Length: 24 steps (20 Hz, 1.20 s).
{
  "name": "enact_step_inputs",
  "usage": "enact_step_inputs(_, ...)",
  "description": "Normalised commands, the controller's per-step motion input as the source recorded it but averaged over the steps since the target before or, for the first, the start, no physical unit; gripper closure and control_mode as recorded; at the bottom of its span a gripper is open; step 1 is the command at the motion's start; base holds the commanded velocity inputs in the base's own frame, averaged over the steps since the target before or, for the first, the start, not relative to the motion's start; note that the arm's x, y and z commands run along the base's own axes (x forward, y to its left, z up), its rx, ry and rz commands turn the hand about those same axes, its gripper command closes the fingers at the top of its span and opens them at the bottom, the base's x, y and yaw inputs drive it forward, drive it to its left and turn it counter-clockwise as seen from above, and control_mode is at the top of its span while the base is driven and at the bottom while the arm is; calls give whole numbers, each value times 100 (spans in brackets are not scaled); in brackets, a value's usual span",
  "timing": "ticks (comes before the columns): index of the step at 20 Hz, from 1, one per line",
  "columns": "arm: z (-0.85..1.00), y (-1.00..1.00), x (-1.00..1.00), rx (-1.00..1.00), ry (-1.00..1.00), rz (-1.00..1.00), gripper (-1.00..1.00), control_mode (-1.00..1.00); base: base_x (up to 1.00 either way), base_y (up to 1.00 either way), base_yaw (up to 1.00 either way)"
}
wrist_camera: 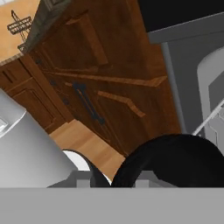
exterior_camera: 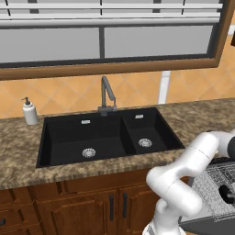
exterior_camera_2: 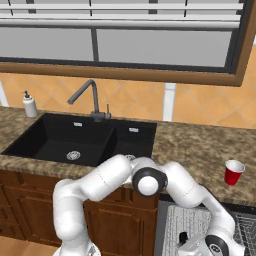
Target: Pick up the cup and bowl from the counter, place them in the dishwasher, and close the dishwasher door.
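The red cup (exterior_camera_2: 233, 172) stands upright on the speckled counter (exterior_camera_2: 195, 142), right of the black sink. My arm bends down over the counter's front edge into the open dishwasher, where the light grey wire rack (exterior_camera_2: 177, 220) is pulled out. The gripper (exterior_camera_2: 186, 241) hangs low over the rack's front part; its jaws are too small and hidden to read. In the hand view a black rounded thing (wrist_camera: 175, 159), probably the bowl, lies right at the gripper (wrist_camera: 113, 179), beside the dishwasher's dark grey wall (wrist_camera: 188, 83). The rack (exterior_camera: 215, 181) sits above the lowered dishwasher door (exterior_camera: 204, 223).
The double sink (exterior_camera: 105, 135) with its grey faucet (exterior_camera: 107, 94) takes up the counter's middle. A white soap dispenser (exterior_camera: 30, 111) stands at its left. Brown wooden cabinets with black handles (exterior_camera: 117, 206) are left of the dishwasher. A window runs along the back wall.
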Motion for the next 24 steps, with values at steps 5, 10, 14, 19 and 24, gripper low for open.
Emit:
enact_step_inputs(5,-7,0,0,0,3,0,-100,-100,0,0,0)
enact_step_inputs(10,-10,2,8,0,9,0,-100,-100,0,0,0)
enact_step_inputs(14,-41,0,52,-28,9,0,-100,-100,0,0,0)
enact_step_inputs(19,-86,0,24,-44,-7,0,-100,-100,0,0,0)
enact_step_inputs(24,-50,-9,9,-33,-6,0,-100,-100,0,0,0)
